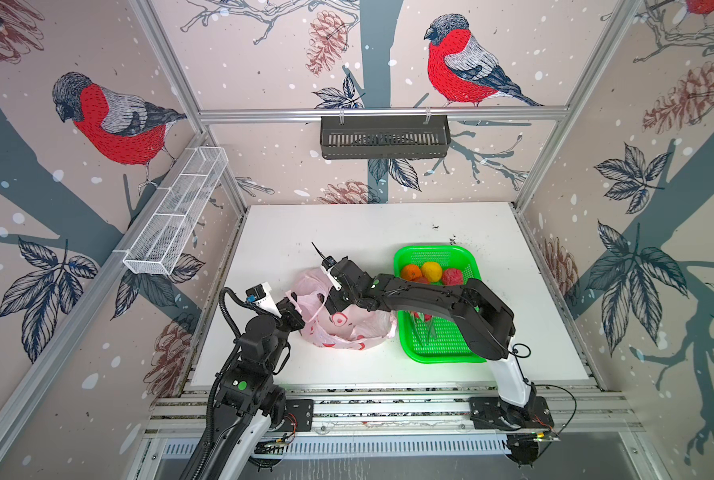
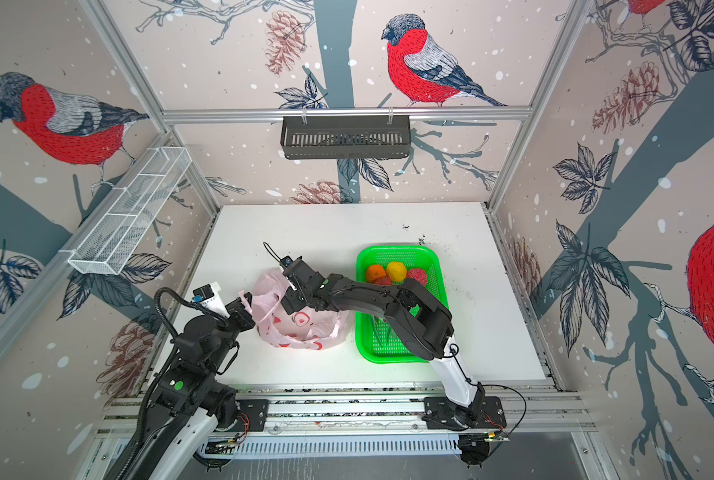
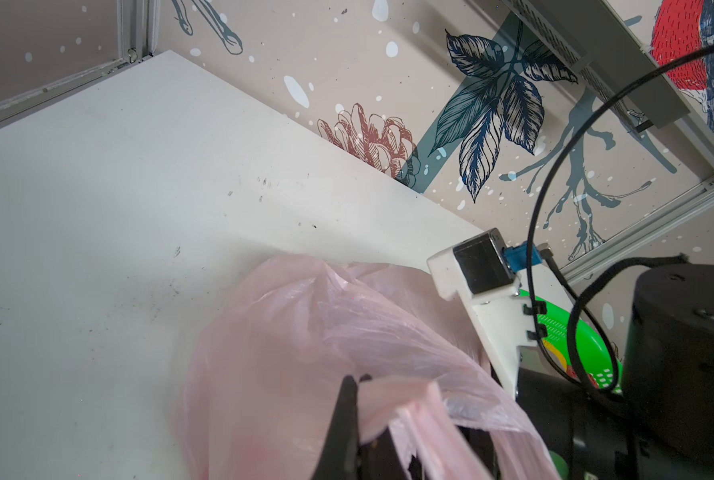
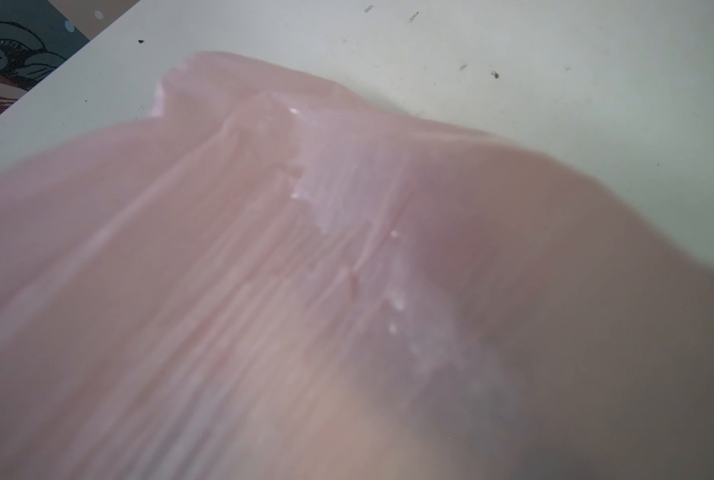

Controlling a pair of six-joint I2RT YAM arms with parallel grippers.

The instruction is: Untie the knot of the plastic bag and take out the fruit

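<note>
White tabletop (image 1: 305, 232), a bit grubby, dark crumbs scattered toward the upper right of its surface. Boxed in by bullfinch-and-pinecone wallpaper on aluminium framing. Black slotted basket (image 1: 384, 137) hung on the back rail, white wire shelf (image 1: 176, 212) along the left wall.

Green tray (image 1: 438, 349) right of centre, with an orange (image 1: 410, 272), a yellow citrus (image 1: 431, 269) and a red round fruit (image 1: 452, 276) at its far end. Magenta fruit with green tips (image 1: 426, 318) lower down, mostly hidden under the right arm.

Plastic bag (image 1: 347, 332) slumped mid-frame, just left of the tray, mouth gaping, handle loops loose. Left pincer (image 1: 299, 318) clamped tight on the bag's left edge. Right pincer (image 1: 333, 301) dipped into the bag's mouth from above. Apart or together, can't tell: right wrist view mostly blurry pink plastic.
</note>
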